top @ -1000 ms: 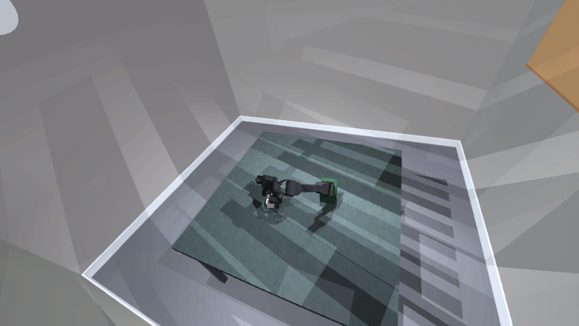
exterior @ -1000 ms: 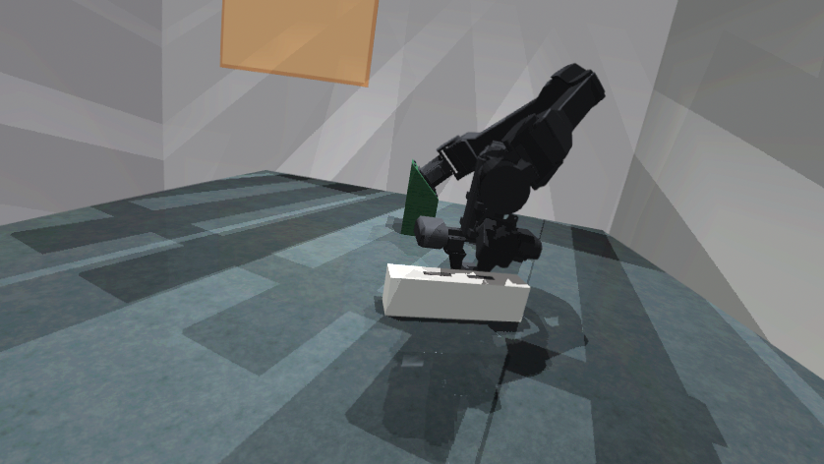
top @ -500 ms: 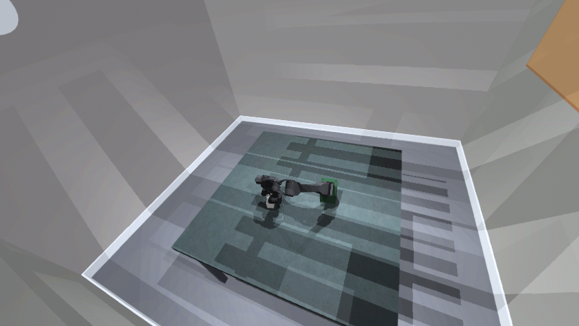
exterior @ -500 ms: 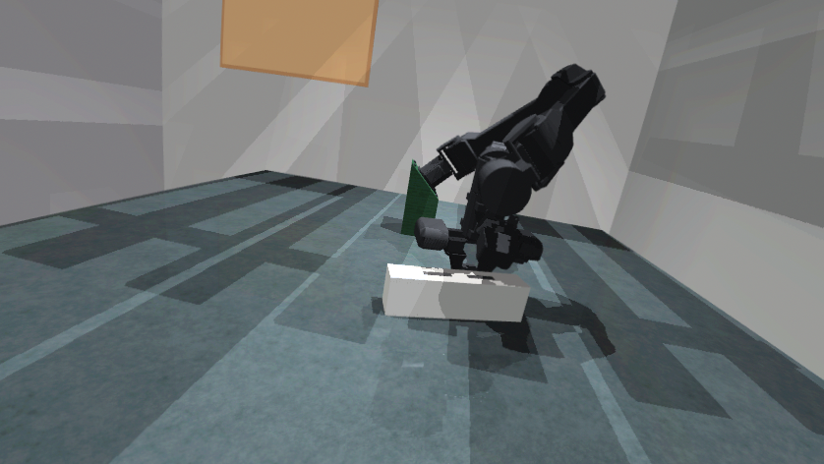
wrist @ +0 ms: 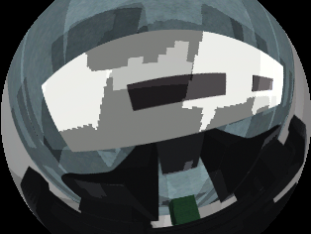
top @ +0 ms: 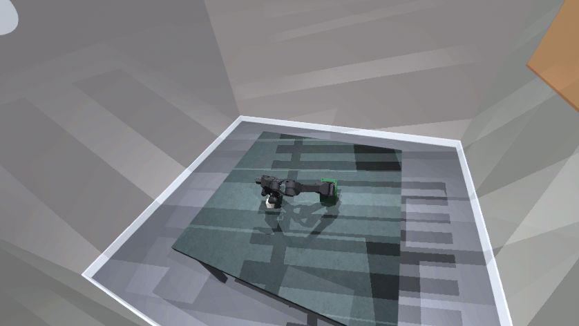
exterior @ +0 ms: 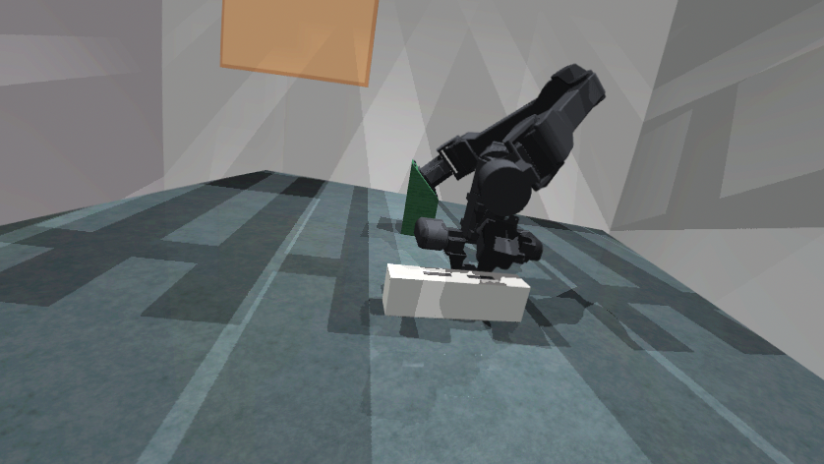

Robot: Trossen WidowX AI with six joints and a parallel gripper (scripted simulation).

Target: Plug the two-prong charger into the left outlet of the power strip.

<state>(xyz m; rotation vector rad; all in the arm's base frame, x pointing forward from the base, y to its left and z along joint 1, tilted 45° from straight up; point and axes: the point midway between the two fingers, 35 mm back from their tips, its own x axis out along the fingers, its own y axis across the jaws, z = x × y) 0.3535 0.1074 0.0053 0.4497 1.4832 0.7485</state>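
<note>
Your end effector (exterior: 483, 265) is clamped partway closed on something, and by the task that should be the two-prong charger (wrist: 179, 157); in the wrist view only a dark block shows between the fingers, and its prongs are hidden. The arm holds it low over the white power strip (exterior: 455, 296), which lies on the teal surface (exterior: 230, 357).

Judging progress: the grasp looks done and the charger has been carried to the strip. Whether the prongs have entered is not something you can read here. In the exterior view the end effector sits at the strip's top face, close to touching, but the contact point is hidden by the dark fingers. The wrist view shows one long dark slot (wrist: 176, 89) open ahead of the fingers, so I judge insertion as not confirmed. What seems left is the straight push through the shutter, then release.

Counts:
- one arm
- one end effector
- one power strip
- two slot openings visible on its top in the exterior view
- one charger, partly hidden
- one green block (exterior: 419, 202) at the arm's base
</note>
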